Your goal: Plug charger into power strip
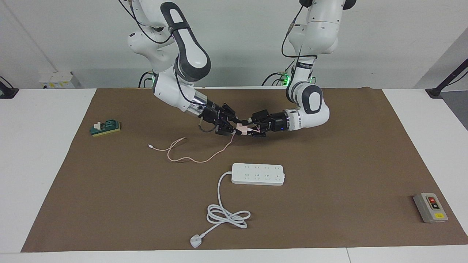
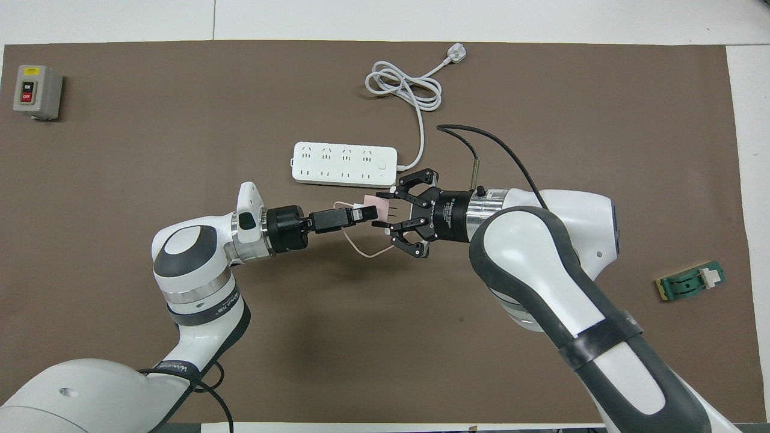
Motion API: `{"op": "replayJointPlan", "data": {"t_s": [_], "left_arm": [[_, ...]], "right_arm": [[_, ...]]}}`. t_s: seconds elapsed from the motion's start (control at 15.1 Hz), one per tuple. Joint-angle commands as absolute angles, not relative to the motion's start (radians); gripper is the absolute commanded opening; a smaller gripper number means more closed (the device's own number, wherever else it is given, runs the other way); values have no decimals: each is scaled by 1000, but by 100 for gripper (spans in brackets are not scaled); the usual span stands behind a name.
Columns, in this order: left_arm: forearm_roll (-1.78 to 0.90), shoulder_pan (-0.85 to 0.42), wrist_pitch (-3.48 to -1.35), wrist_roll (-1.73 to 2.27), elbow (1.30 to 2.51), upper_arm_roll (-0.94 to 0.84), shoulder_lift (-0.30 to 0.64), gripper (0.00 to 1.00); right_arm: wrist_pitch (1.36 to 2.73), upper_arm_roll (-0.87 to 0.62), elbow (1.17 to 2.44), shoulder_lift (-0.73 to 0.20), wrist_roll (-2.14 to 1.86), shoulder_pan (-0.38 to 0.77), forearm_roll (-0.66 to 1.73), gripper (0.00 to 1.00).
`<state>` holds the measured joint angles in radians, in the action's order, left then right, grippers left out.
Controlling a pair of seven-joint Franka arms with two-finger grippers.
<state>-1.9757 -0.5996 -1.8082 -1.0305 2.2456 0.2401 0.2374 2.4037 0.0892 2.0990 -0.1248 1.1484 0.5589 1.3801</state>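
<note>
The pale pink charger hangs well above the brown mat, over the spot just nearer to the robots than the power strip. My right gripper is shut on its pronged end. My left gripper meets the charger from the opposite end, right up against it. The thin pink cable trails down from the charger and snakes over the mat toward the right arm's end. The strip lies flat with its sockets up.
The strip's thick white cord coils farther from the robots and ends in a white plug. A grey button box sits at the left arm's end. A small green block lies at the right arm's end.
</note>
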Motion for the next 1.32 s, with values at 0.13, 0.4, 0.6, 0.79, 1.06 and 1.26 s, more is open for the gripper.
{"op": "replayJointPlan", "data": {"t_s": [0.13, 0.4, 0.6, 0.79, 1.06, 1.26], "left_arm": [[-1968, -620, -1829, -1045, 2263, 252, 216, 32], [-1968, -618, -1827, -1060, 2263, 252, 215, 10], [-1968, -618, -1829, -1060, 2263, 252, 215, 8], [-1968, -618, -1829, -1060, 2263, 252, 215, 6], [-1968, -618, -1829, -1061, 2263, 252, 215, 6], [-1968, -618, -1829, -1062, 2263, 252, 215, 6]], "right_arm": [[2433, 91, 2128, -100, 1108, 568, 1407, 0], [2433, 91, 2128, -100, 1108, 568, 1407, 0], [2433, 91, 2128, -97, 1108, 568, 1407, 0], [2433, 91, 2128, -97, 1108, 568, 1408, 0], [2434, 91, 2128, -100, 1114, 568, 1408, 0], [2437, 91, 2126, -100, 1143, 568, 1408, 100]]}}
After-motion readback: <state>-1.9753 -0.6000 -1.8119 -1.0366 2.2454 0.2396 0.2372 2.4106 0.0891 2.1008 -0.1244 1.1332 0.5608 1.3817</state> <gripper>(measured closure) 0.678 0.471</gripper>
